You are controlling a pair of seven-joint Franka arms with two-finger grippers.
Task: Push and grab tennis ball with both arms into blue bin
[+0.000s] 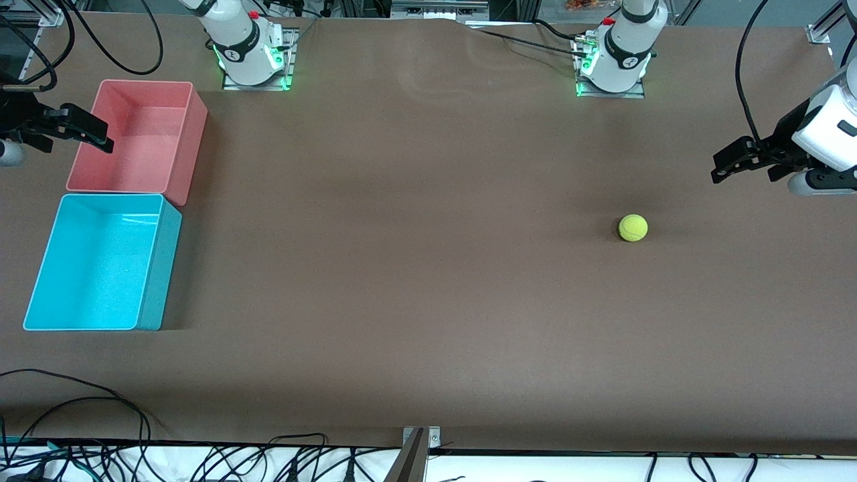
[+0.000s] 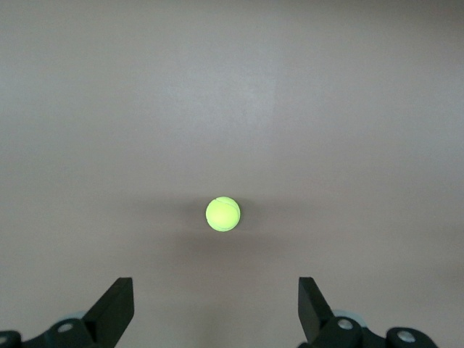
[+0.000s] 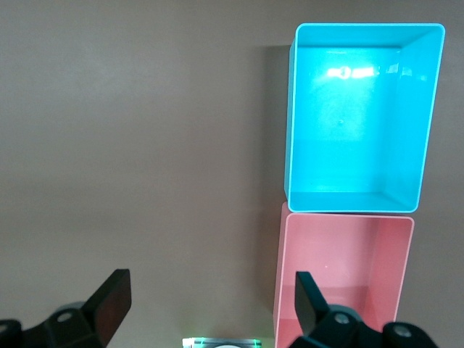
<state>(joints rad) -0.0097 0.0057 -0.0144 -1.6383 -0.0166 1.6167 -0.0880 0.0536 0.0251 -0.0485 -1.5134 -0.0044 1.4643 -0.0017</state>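
The tennis ball (image 1: pixel 633 227) lies on the brown table toward the left arm's end, a small yellow-green ball; the left wrist view shows the ball (image 2: pixel 223 214) lying ahead of the fingers. My left gripper (image 1: pixel 743 171) hangs open high over the table at that end, apart from the ball, and the left gripper (image 2: pixel 215 290) has nothing between its fingers. The blue bin (image 1: pixel 157 281) stands empty at the right arm's end, and the right wrist view shows the blue bin (image 3: pixel 348 130) open on top. My right gripper (image 1: pixel 77 144) hovers open by the pink bin's outer wall; the right gripper (image 3: pixel 210 283) holds nothing.
A pink bin (image 1: pixel 134 134) of the same shape touches the blue bin and lies farther from the front camera; the right wrist view shows this pink bin (image 3: pixel 341 268) empty too. The two arm bases (image 1: pixel 251 60) (image 1: pixel 612 63) stand along the back edge. Cables (image 1: pixel 100 415) trail at the front edge.
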